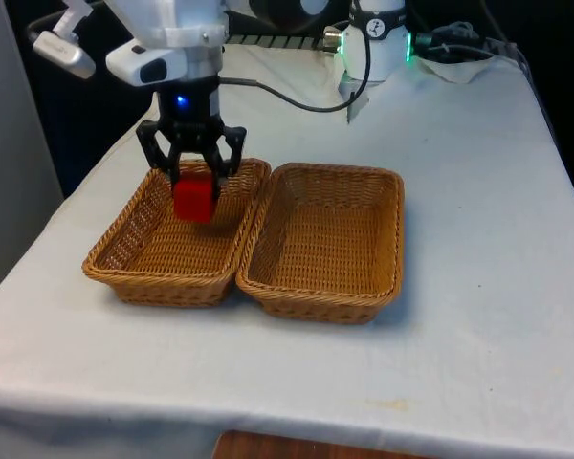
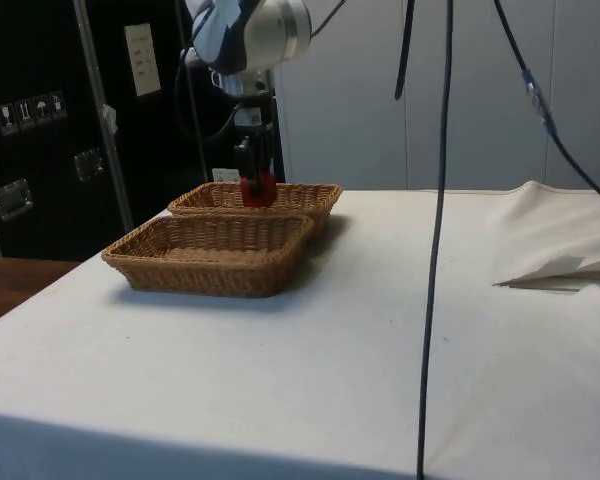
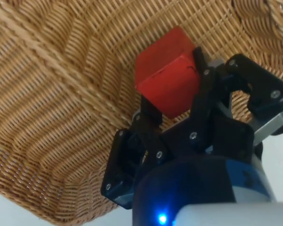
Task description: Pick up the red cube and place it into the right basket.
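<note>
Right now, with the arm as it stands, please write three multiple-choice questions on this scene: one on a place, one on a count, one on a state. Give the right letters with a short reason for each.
1. Over what does the cube hang?
A. the basket on the front view's left
B. the basket on the front view's right
C. the bare cloth

2. How many baskets are on the table?
A. one
B. two
C. three

3. What is the state of the cube?
A. lying in a basket
B. lying on the cloth
C. held by the fingers

Answers:
1. A: the front view sets it over the left basket, not the right basket.
2. B: two stand side by side.
3. C: in the wrist view the fingers of the gripper clamp it on two sides.
</note>
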Motion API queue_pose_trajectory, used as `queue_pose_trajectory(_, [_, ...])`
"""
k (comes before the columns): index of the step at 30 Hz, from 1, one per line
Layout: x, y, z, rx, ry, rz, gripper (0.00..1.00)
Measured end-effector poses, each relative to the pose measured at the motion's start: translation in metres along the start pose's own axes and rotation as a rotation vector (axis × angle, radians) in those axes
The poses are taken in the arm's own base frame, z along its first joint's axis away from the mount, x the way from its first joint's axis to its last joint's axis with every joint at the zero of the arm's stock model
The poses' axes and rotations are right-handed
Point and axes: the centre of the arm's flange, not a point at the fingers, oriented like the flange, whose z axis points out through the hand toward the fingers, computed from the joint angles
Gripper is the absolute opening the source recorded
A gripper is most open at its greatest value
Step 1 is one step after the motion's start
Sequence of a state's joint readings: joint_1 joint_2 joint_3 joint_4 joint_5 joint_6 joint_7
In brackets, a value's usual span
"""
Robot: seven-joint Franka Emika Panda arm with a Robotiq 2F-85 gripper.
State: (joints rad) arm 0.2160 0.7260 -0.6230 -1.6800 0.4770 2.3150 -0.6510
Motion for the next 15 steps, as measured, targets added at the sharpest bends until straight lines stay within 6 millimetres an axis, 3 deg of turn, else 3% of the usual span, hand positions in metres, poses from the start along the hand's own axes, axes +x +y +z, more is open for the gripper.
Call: queue_pose_trajectory(15, [0.006,0.008,0.017,-0.002,0.001,0.000,0.02])
